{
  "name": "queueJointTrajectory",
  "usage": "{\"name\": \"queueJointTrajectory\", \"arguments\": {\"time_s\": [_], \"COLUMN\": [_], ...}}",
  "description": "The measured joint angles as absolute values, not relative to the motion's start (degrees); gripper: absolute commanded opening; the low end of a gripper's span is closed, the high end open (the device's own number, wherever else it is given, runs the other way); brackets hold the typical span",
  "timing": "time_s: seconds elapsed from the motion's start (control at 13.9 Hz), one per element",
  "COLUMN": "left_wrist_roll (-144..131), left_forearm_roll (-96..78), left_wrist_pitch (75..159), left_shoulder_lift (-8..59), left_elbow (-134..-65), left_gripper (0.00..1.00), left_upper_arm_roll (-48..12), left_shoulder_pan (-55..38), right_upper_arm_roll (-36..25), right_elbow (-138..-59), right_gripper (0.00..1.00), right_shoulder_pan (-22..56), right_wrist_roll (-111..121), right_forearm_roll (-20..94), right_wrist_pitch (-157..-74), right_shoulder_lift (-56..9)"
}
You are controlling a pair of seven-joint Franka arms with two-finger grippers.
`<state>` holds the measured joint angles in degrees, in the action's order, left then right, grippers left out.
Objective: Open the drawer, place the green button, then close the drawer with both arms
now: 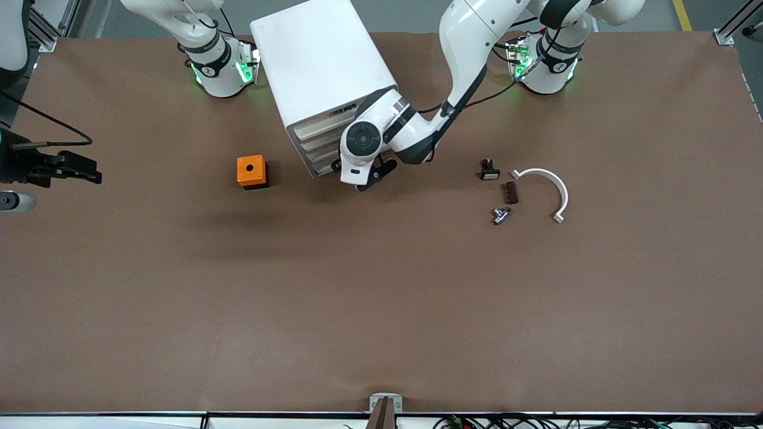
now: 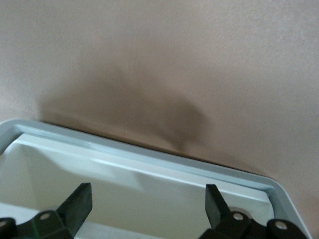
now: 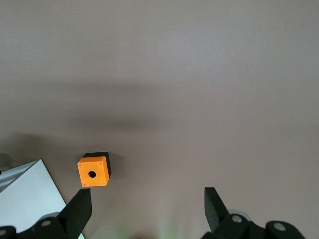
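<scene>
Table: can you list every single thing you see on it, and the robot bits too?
Cabinet: one, white, with stacked drawers, between the arms' bases.
Drawer: one, white, its rim under the left gripper.
Orange box: one, with a hole on top, beside the cabinet toward the right arm's end.
Switch: one, black and white, toward the left arm's end.
Brown block: one, small, beside the switch, nearer the front camera.
Button: one, tiny, colour too small to tell, nearer the camera than the block.
Curved clip: one, white, beside the block.
Left gripper: black, open, at the drawer fronts.
Right gripper: black, open, waits above the table near the orange box.
</scene>
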<state>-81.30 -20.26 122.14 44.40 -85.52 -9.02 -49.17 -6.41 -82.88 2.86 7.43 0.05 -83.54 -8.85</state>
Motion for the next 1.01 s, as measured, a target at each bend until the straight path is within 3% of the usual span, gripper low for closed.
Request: {"name": "queueJointTrajectory", "arguments": {"time_s": [0.5, 1.01], "left_wrist_roll": [-83.45, -78.05], "left_forearm_roll": [-18.76, -6.6], "left_wrist_pitch": [122.08, 113.41], "left_shoulder_lift": [42.24, 30.78], "left_elbow": [-85.61, -85.55], "left_gripper": [1.0, 1.0], "left_upper_arm_roll": [-5.4, -3.41], "left_shoulder_pan": [-46.86, -28.72], "right_upper_arm_roll": [-5.63, -5.47], "right_elbow": [-81.08, -80.81], "right_gripper": [1.0, 1.0], "right_shoulder_pan": [2.85, 2.75], "right_wrist_roll": [7.49, 7.49], "right_forearm_roll": [0.1, 0.1], "right_wrist_pitch": [-83.56, -82.59], "right_shoulder_lift": [-8.31, -3.49]}}
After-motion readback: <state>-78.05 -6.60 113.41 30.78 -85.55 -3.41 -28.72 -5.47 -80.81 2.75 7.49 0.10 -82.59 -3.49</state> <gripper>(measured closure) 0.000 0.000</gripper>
